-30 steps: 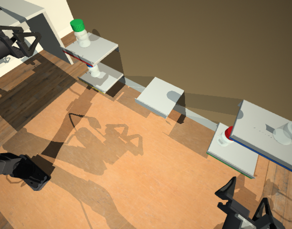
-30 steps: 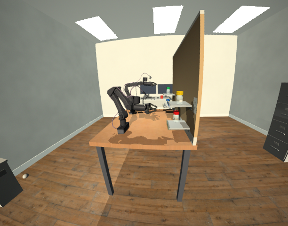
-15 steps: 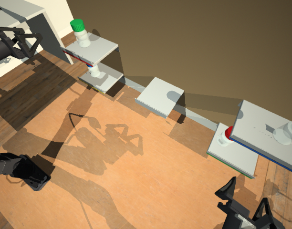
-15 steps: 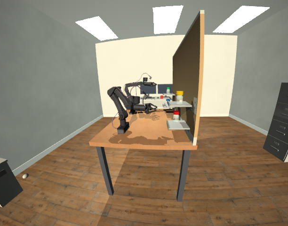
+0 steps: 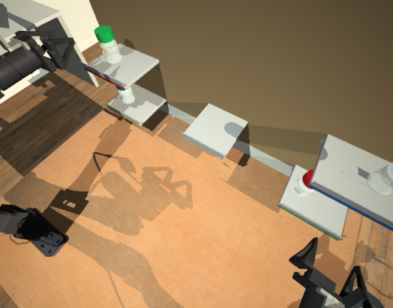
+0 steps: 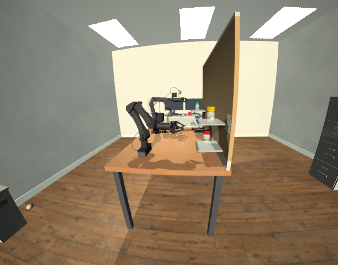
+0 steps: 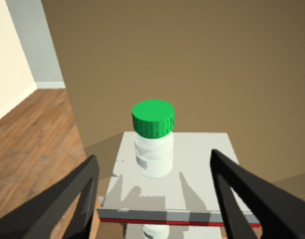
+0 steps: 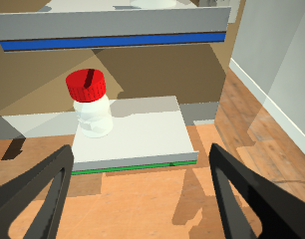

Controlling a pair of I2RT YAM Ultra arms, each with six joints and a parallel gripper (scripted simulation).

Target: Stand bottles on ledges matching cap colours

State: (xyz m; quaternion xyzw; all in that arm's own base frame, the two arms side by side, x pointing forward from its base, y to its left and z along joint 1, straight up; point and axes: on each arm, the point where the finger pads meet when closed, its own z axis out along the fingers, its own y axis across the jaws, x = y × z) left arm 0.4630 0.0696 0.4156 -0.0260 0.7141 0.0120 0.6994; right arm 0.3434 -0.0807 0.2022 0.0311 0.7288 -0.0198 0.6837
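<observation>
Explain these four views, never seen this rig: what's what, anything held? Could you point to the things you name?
Two black robot arms share one table [image 5: 203, 239] [image 6: 169, 154]. Top looks down; exterior looks along the table from one end; each wrist view rides on its arm. Bottles with green [image 5: 104, 34] [image 6: 197, 103] [image 7: 152, 119], blue, red [image 6: 206, 132] [image 8: 86, 85] and yellow caps [image 6: 210, 109] stand on wall ledges. Left pincer [image 5: 66, 52] [image 7: 154, 164] faces the green cap; right pincer [image 5: 336, 253] [image 8: 142, 151], the red. Both are open, holding nothing.
</observation>
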